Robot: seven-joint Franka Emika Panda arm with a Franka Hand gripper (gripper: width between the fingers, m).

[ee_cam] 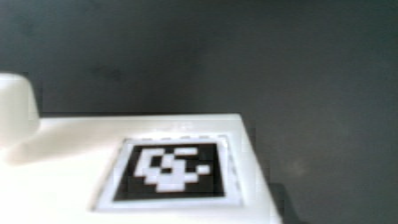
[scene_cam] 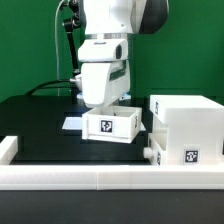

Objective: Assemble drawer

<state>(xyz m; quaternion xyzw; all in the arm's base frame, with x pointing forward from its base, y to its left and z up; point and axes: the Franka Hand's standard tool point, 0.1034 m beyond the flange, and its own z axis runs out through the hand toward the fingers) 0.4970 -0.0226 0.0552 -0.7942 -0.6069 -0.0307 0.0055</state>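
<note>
A small open-topped white tray (scene_cam: 112, 125) with a square tag on its front wall is held in my gripper above the table. My gripper (scene_cam: 104, 106) is directly over it, its hand reaching down to the tray's far rim. The fingertips are shut on the rim there. The tall boxy casing (scene_cam: 187, 128) stands at the exterior view's right, close beside the tray, with a tag low on its front. The wrist view shows a white surface with a black-and-white tag (ee_cam: 169, 168) very close up, and no fingers. A second tray shows low in the casing, its knob facing left.
The long low white rail (scene_cam: 90, 176) runs across the front, with a raised end (scene_cam: 8, 148) at the exterior view's left. The marker board (scene_cam: 72, 123) lies flat behind the tray. A white rounded edge (ee_cam: 15, 110) shows in the wrist view. Dark table (ee_cam: 214, 50) lies beyond.
</note>
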